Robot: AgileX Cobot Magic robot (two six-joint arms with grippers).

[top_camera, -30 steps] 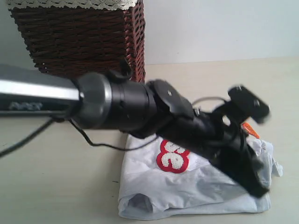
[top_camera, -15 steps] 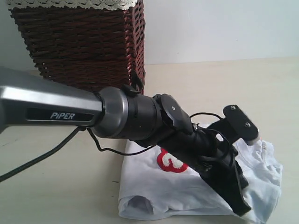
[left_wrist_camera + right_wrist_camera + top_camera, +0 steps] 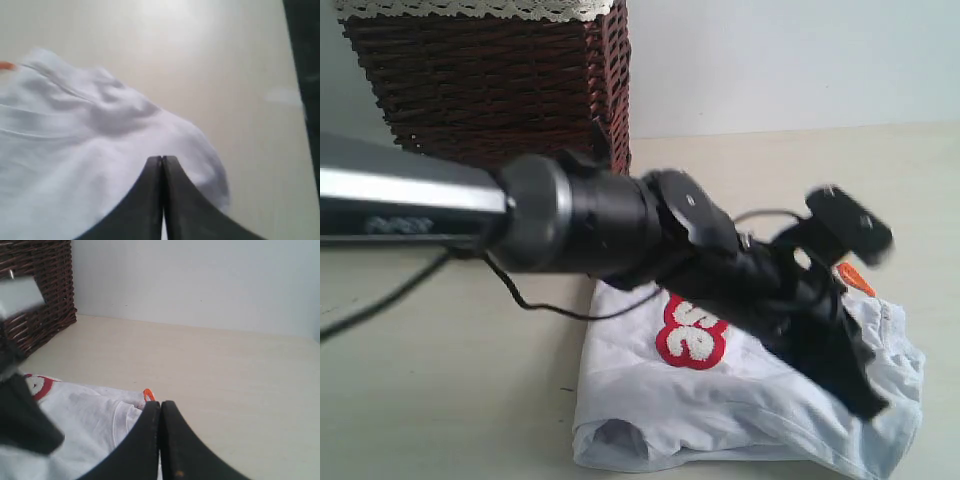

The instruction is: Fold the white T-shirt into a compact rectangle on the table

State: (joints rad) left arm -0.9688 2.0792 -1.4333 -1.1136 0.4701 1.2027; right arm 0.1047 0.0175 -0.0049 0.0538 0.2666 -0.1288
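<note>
The white T-shirt (image 3: 720,400) lies folded in a thick bundle on the table (image 3: 450,380), near its front edge. Red-outlined lettering (image 3: 690,335) faces up and the orange neck tag (image 3: 855,277) sticks out at the far right corner. My left arm reaches across from the left, and its gripper (image 3: 868,402) is shut just over the shirt's right end, fingers pressed together with nothing between them. In the left wrist view the shut gripper (image 3: 162,159) hovers over wrinkled white cloth (image 3: 75,150). My right gripper (image 3: 161,404) is shut high over the table, well away from the shirt (image 3: 85,415) and its tag (image 3: 148,394). It does not show in the exterior view.
A brown wicker basket (image 3: 500,80) with white lace edging stands at the back left, against the pale wall. A thin black cable (image 3: 540,305) hangs from the left arm down to the shirt's left edge. Bare tabletop (image 3: 225,370) stretches to the right of the shirt.
The left arm dipped lower over the shirt half a second ago and has lifted back to about where it was. The shirt's right end now bulges out to the right and front. Both grippers stayed shut.
</note>
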